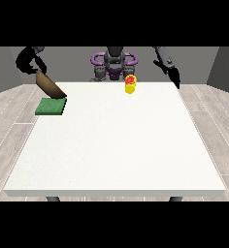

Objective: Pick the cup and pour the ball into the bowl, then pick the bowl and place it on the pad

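A brown bowl [50,86] hangs tilted just above the green pad [51,106] at the table's far left, its lower edge close to the pad's back corner. The hand at the view's left [32,62] grips the bowl's upper rim. A yellow cup [130,85] stands on the table near the back edge, with a red ball [131,80] showing at its top. The hand at the view's right [171,73] is raised over the table's far right corner, fingers pointing down and holding nothing.
The white table [116,145] fills the middle of the view. The robot's torso [114,65] stands behind the back edge. Grey wood floor surrounds the table.
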Action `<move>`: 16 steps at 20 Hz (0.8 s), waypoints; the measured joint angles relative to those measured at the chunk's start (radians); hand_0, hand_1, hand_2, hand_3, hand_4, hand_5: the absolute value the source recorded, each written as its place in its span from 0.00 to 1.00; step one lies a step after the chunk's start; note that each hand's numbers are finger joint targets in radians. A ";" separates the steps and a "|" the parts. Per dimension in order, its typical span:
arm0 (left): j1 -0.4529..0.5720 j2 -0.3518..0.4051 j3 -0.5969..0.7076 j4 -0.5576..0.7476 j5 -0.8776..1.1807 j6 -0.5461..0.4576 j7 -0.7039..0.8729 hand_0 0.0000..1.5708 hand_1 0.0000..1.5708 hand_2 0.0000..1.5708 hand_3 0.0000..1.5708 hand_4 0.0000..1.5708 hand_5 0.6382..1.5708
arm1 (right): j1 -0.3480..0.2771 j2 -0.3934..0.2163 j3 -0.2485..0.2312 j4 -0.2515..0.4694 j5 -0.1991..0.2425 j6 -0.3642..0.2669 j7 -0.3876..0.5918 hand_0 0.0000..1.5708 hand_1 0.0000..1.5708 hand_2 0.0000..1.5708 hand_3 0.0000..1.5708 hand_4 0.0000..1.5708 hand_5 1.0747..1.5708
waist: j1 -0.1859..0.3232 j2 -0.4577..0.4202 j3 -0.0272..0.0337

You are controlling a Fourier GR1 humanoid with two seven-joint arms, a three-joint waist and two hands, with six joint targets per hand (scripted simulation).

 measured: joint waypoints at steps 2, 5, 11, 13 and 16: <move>-0.015 0.032 0.029 0.013 0.018 -0.006 -0.026 0.00 0.00 0.00 0.00 0.00 0.04 | -0.022 0.003 -0.012 -0.007 0.020 0.000 -0.003 1.00 1.00 1.00 0.98 1.00 0.86 | -0.010 0.035 0.0006; -0.027 0.083 0.072 0.027 0.052 -0.039 -0.090 0.00 0.00 0.00 0.00 0.00 0.13 | -0.046 -0.004 -0.057 0.019 0.028 -0.026 -0.022 1.00 1.00 1.00 0.95 0.97 1.00 | -0.008 0.104 0.0013; -0.063 0.168 0.144 0.004 0.129 -0.119 -0.173 0.00 0.00 0.00 0.00 0.56 0.58 | -0.062 -0.006 -0.171 0.129 0.021 -0.168 -0.128 1.00 1.00 1.00 1.00 0.89 0.98 | 0.031 0.252 -0.0090; -0.075 0.193 0.166 -0.014 0.158 -0.148 -0.175 0.00 0.00 0.00 0.00 0.56 0.57 | -0.066 -0.006 -0.210 0.169 0.010 -0.209 -0.168 1.00 1.00 1.00 1.00 0.84 0.96 | 0.042 0.289 -0.0132; -0.081 0.221 0.187 -0.045 0.188 -0.173 -0.166 0.00 0.00 0.00 0.00 0.57 0.59 | -0.071 0.008 -0.265 0.222 -0.019 -0.254 -0.223 1.00 1.00 1.00 1.00 0.78 0.95 | 0.048 0.323 -0.0190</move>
